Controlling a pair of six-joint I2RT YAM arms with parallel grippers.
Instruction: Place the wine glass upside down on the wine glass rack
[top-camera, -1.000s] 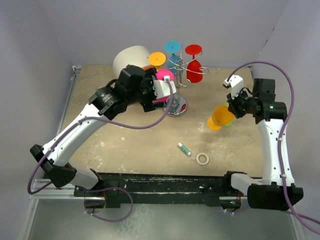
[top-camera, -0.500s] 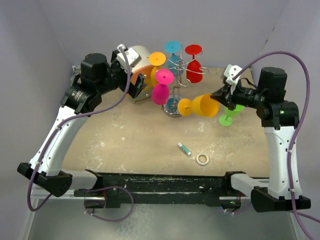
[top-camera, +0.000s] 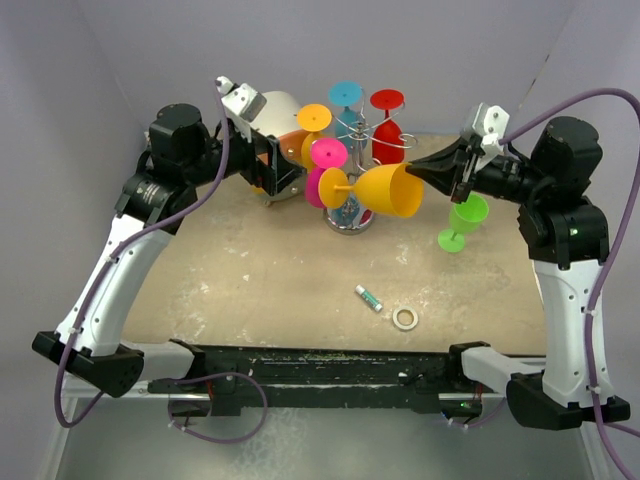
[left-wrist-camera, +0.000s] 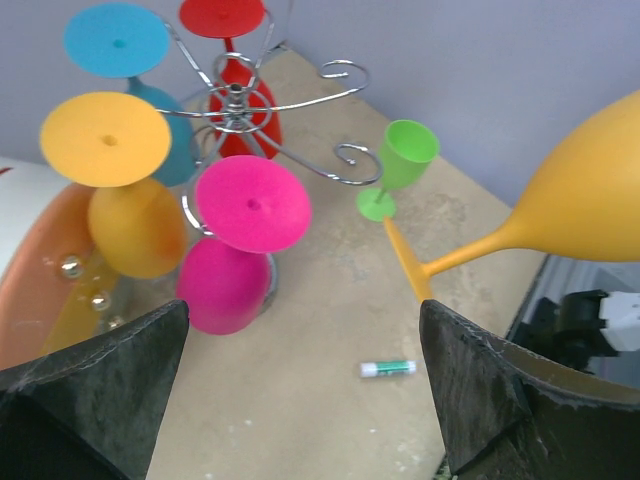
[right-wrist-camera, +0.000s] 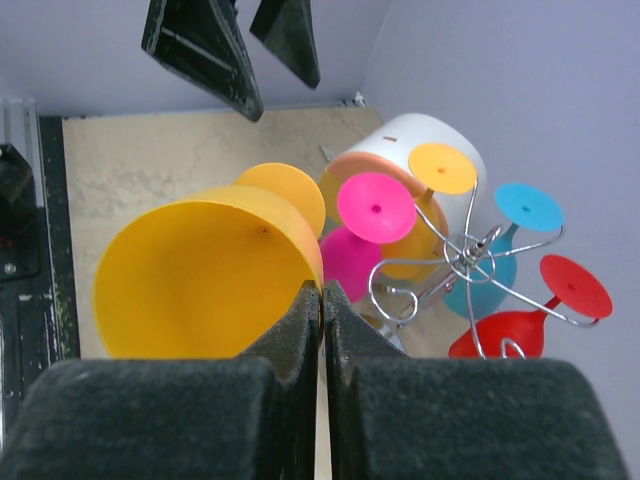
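Orange wine glass (top-camera: 383, 190) rim in R gripper (top-camera: 420, 173), near rack (left-wrist-camera: 236, 117)

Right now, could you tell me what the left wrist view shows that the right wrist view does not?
Only the left wrist: the green wine glass standing upright and a green-capped tube. Only the right wrist: the right gripper shut on the yellow wine glass's rim. Both: that yellow glass and the wine glass rack with four glasses hung.
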